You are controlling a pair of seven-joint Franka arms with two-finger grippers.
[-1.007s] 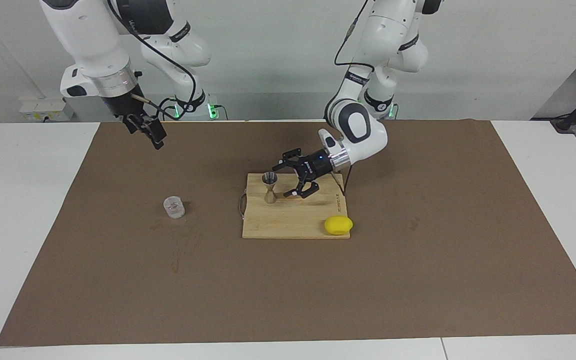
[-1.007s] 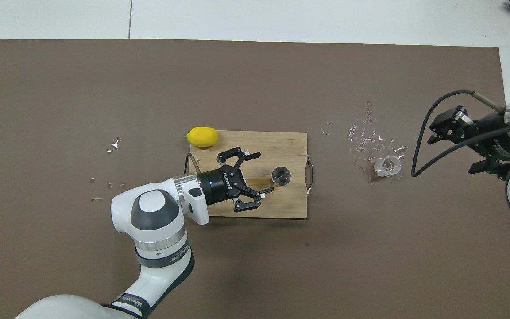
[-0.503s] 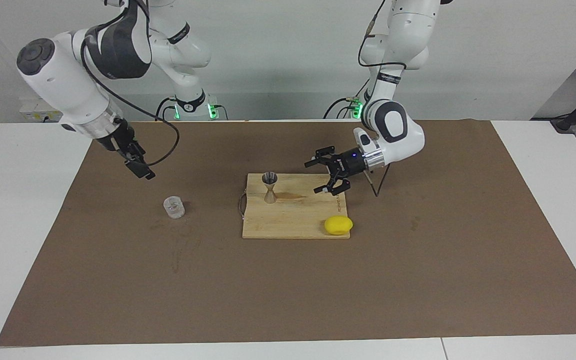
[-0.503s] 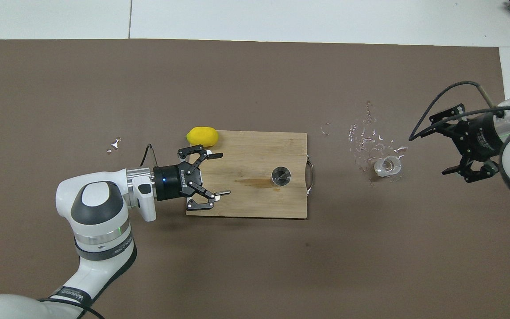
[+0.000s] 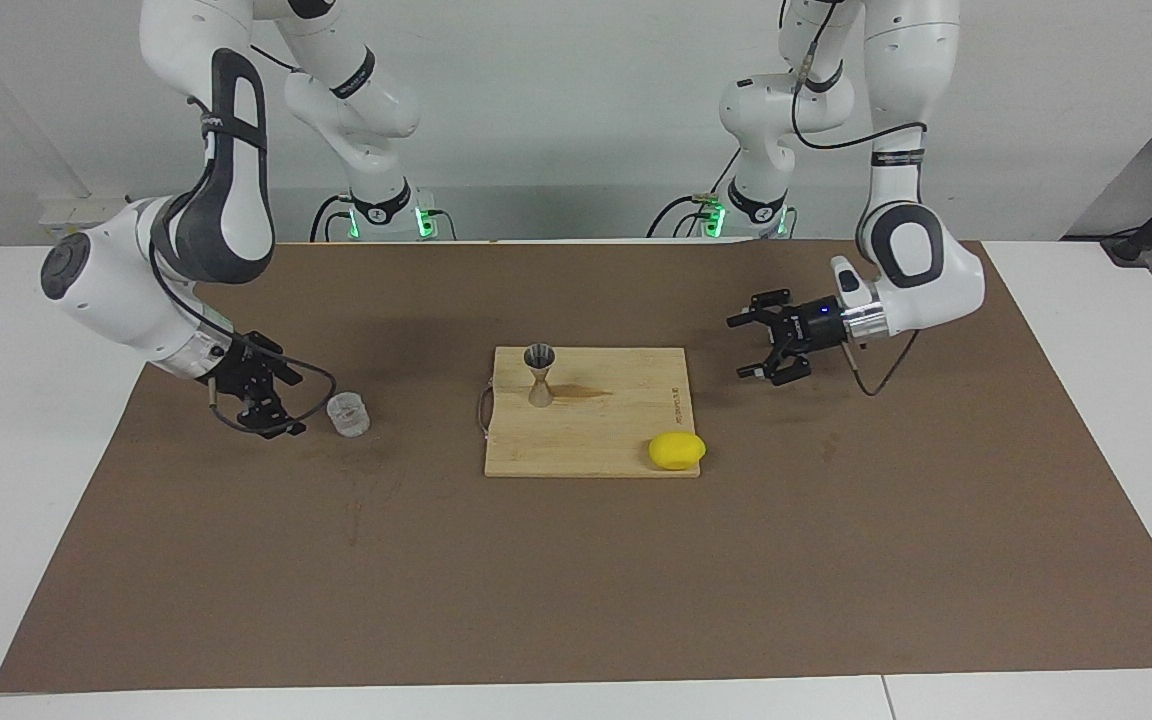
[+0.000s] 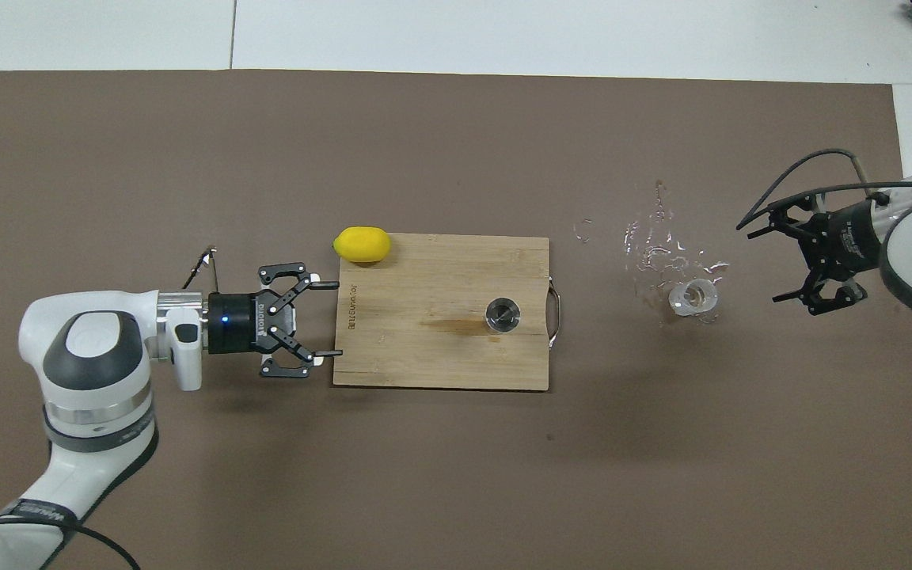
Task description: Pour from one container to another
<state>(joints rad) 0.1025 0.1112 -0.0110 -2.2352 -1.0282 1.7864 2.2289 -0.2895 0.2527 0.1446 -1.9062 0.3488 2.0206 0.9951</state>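
The small clear glass cup (image 5: 348,414) stands on the brown mat toward the right arm's end; it also shows in the overhead view (image 6: 693,297). The silvery hourglass jigger (image 5: 539,374) stands upright on the wooden cutting board (image 5: 586,440), seen from above as a round rim (image 6: 503,314). My right gripper (image 5: 294,405) is open, low over the mat just beside the cup and apart from it, pointing at it (image 6: 765,265). My left gripper (image 5: 739,348) (image 6: 335,318) is open and empty, off the board's edge toward the left arm's end.
A yellow lemon (image 5: 677,451) lies at the board's corner farthest from the robots (image 6: 362,244). Water drops (image 6: 654,245) are scattered on the mat around the cup. The board (image 6: 424,261) has a wire handle toward the cup's end.
My left gripper has drawn back from beside the jigger, off the board, toward the left arm's end. My right gripper has come down from high above the mat to beside the glass cup.
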